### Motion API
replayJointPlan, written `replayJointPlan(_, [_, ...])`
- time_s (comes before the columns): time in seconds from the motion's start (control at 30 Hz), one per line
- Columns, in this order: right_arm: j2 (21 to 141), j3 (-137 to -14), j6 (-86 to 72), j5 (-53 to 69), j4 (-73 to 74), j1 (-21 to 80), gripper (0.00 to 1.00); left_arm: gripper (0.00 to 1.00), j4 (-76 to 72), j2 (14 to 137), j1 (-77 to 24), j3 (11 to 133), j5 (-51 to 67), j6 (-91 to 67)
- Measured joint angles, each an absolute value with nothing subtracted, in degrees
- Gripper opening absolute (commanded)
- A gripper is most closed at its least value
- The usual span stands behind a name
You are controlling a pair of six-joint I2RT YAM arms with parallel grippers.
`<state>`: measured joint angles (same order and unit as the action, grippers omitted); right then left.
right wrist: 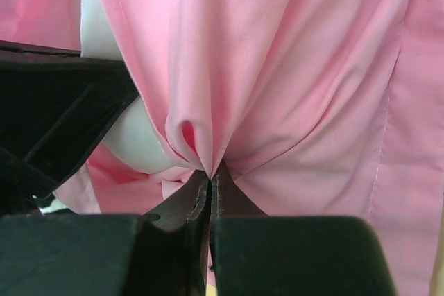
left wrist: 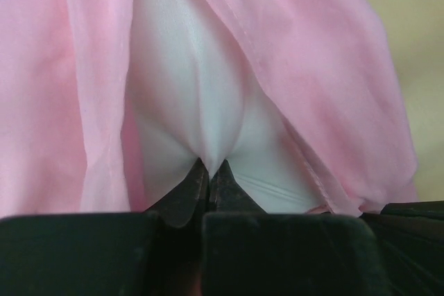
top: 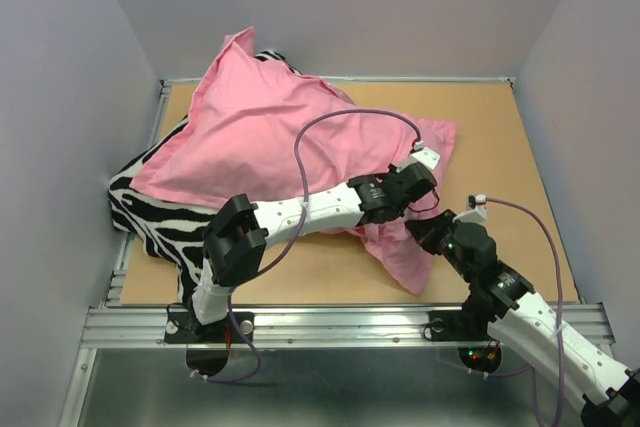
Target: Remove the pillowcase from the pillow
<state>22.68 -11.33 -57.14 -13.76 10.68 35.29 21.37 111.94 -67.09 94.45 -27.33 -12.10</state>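
The pink pillowcase lies across the table with the white pillow inside it, showing its matte side. In the left wrist view the white pillow shows through the case's open end, pink cloth on both sides. My left gripper is shut on a pinch of the white pillow; in the top view it sits at the case's right end. My right gripper is shut on a fold of the pillowcase; in the top view it is at the hanging pink corner.
A black-and-white zebra-striped pillow lies under the pink one at the left, reaching the table's near-left edge. Grey walls close in the left, back and right. Bare wooden tabletop shows at the right. A metal rail runs along the near edge.
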Motion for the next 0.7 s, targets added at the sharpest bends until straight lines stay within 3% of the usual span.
replayJointPlan(0.33, [23.6,-18.3,-56.7,-14.3,11.7,35.3,0.01,0.0,29.7,110.7,-61.6,105.4,-21.1,-12.9])
replayJointPlan(0.53, [21.9,-18.5,-56.4,-14.6,14.2,35.3,0.07,0.0,33.3,110.7,-57.4,111.4,-21.4,-12.4])
replayJointPlan(0.7, [21.7,-18.5,-56.4,-14.7,15.5,35.3,0.01,0.0,34.5,110.7,-57.4,111.8,-21.1,-12.3])
